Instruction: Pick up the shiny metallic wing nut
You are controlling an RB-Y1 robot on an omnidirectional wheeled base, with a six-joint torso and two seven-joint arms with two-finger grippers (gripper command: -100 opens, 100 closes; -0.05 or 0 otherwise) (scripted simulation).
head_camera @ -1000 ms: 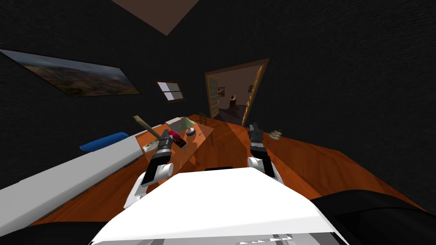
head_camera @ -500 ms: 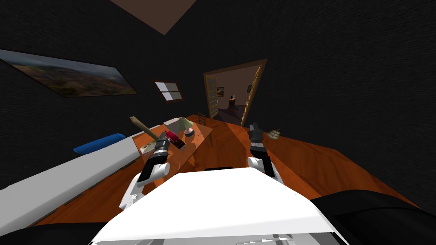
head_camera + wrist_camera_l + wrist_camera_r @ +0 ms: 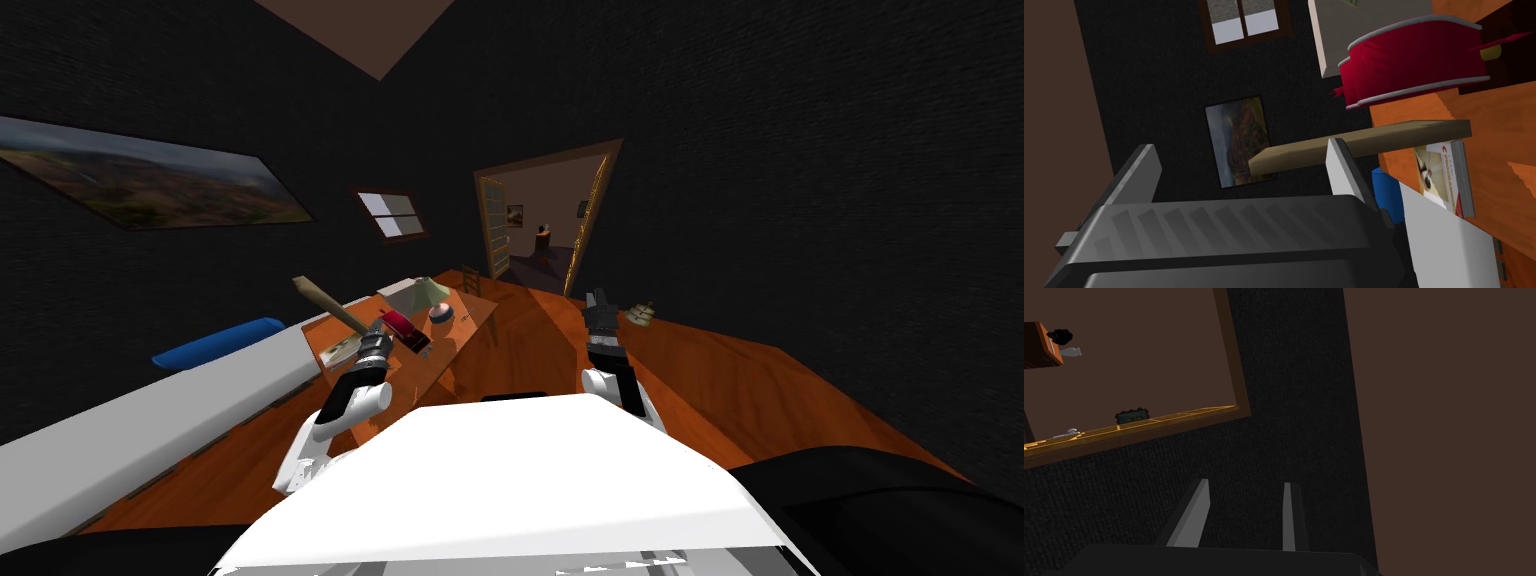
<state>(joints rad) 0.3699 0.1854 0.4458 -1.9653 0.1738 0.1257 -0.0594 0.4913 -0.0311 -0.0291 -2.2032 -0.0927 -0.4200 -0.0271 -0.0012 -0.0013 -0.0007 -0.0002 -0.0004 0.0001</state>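
- left gripper (image 3: 1241, 150) over the orange table (image 3: 468, 328), near its red box (image 3: 1414, 60); fingers wide apart, empty
- right gripper (image 3: 1245, 483) off the table's right side; fingers narrowly parted, empty

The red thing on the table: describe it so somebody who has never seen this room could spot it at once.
Start at the orange wooden table beside the long white block. At its near end, just beyond the left gripper, the red thing lies next to a tan wooden stick and a magazine. It alone is deep red, ribbed, with grey rims.
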